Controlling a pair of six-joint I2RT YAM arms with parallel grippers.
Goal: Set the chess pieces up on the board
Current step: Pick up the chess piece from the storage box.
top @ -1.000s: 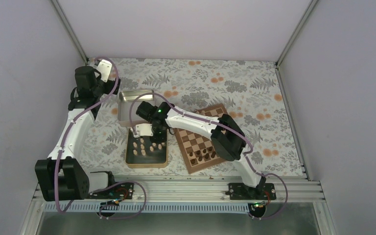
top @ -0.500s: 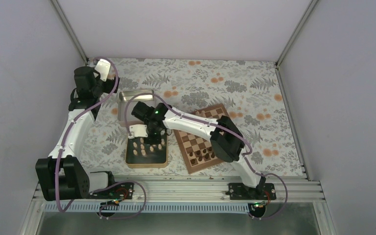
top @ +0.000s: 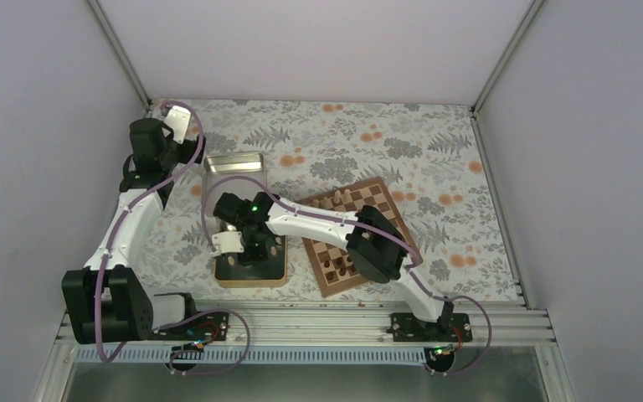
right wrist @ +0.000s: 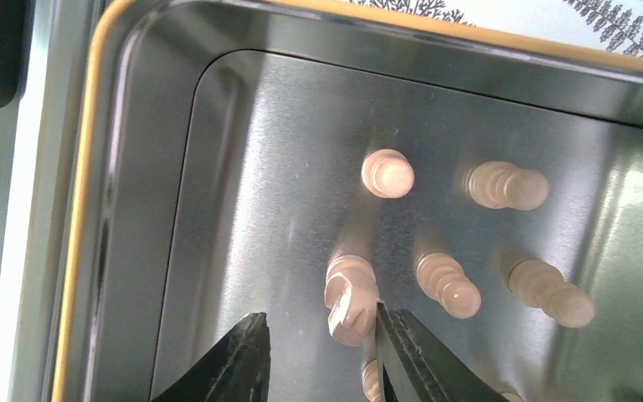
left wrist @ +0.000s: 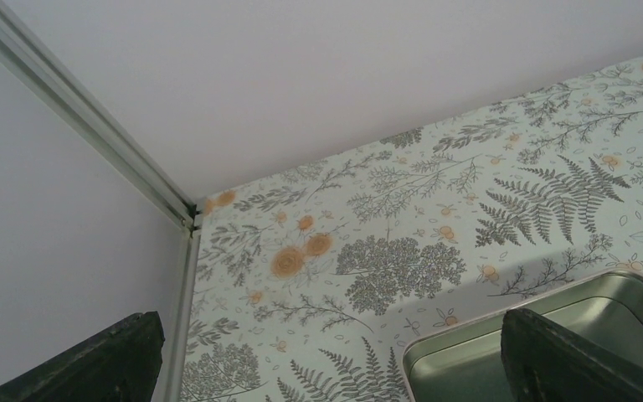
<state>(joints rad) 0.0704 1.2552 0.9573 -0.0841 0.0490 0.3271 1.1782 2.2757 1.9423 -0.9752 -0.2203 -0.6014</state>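
Hovering low inside the yellow-rimmed tin [top: 251, 283], the right pincer [right wrist: 322, 356] stands half wide, its fingers straddling one pale chess piece [right wrist: 350, 301] without clamping it. That piece sits closer to the finger at its three o'clock; whether they touch I cannot tell. Other pale pieces stand nearby in the tin, one at its twelve o'clock [right wrist: 388, 173] and one at its three o'clock [right wrist: 448, 283]. The tin lies at nine o'clock from the board [top: 385, 205].

These little turned wooden men look light, stiff and smooth, so one would likely skid on the metal floor or topple if nudged off-centre. The hold probably belongs low on the thick body, squared between both fingers, with a gentle squeeze.

At ten o'clock from the board, the left pincer [left wrist: 331, 335] gapes wide and empty beside a plain tin [left wrist: 460, 339].
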